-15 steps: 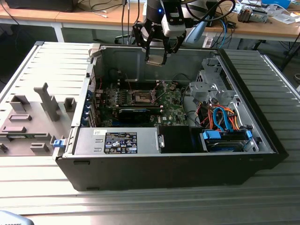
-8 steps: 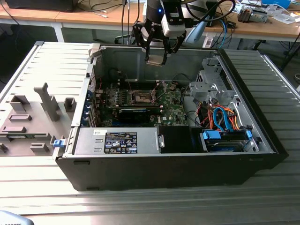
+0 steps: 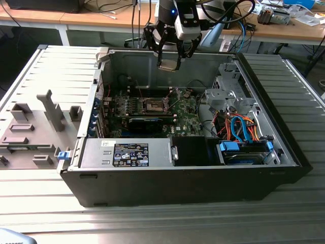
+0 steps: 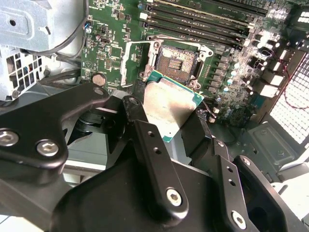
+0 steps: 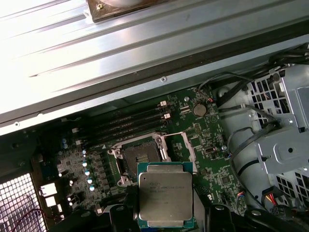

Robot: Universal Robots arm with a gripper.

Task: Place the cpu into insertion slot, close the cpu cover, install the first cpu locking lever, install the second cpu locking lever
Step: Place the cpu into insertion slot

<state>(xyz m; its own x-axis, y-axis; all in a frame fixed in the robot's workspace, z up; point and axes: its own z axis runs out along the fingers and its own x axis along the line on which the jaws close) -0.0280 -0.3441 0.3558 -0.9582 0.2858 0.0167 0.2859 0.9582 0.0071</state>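
Mind the tilt: if the chip (image 5: 165, 195) goes down skewed or off-centre, you could bend the pins in the socket (image 5: 140, 157) or leave it sitting proud. Your gripper (image 3: 169, 60) pinches the chip by two opposite edges, holding it over the open computer case (image 3: 177, 185), well clear of the socket below.

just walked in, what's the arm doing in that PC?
The gripper holds the cpu by its edges, hanging over the open computer case. The insertion slot on the green motherboard is empty, its dark centre showing. The cpu is not yet seated.
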